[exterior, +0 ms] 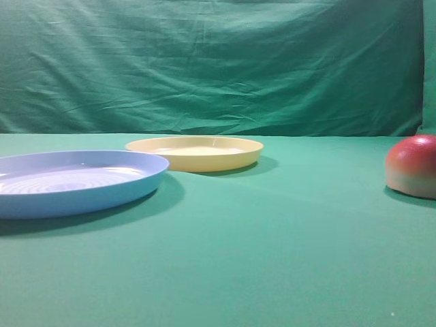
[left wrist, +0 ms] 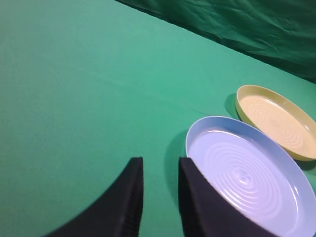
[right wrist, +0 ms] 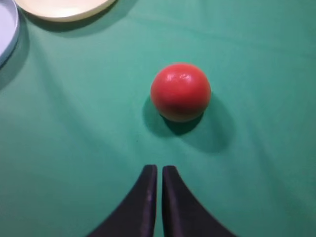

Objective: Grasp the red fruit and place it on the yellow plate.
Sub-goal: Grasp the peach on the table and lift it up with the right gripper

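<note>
On the green-covered counter (exterior: 272,259), the red fruit (right wrist: 180,92) sits alone, dome up, with bare cloth all around it; seen from the right wrist it lies at twelve o'clock from the right gripper (right wrist: 156,170), apart from the tips, and nothing stands between them. That gripper's jaws are pressed together with only a hairline slit between them, holding nothing. From the same view the yellow plate (right wrist: 64,12) lies toward eleven o'clock from the fruit, well apart, and the rim of the blue plate (right wrist: 7,29) shows at ten o'clock. In the exterior high view the fruit is cut by the frame edge at three o'clock, the yellow plate sits near centre, and the larger blue plate lies at about eight o'clock from it, just beside it. Both plates hold nothing. The left gripper (left wrist: 160,165) hovers over the cloth just beside the blue plate's near rim, its jaws a narrow gap apart and gripping nothing.
</note>
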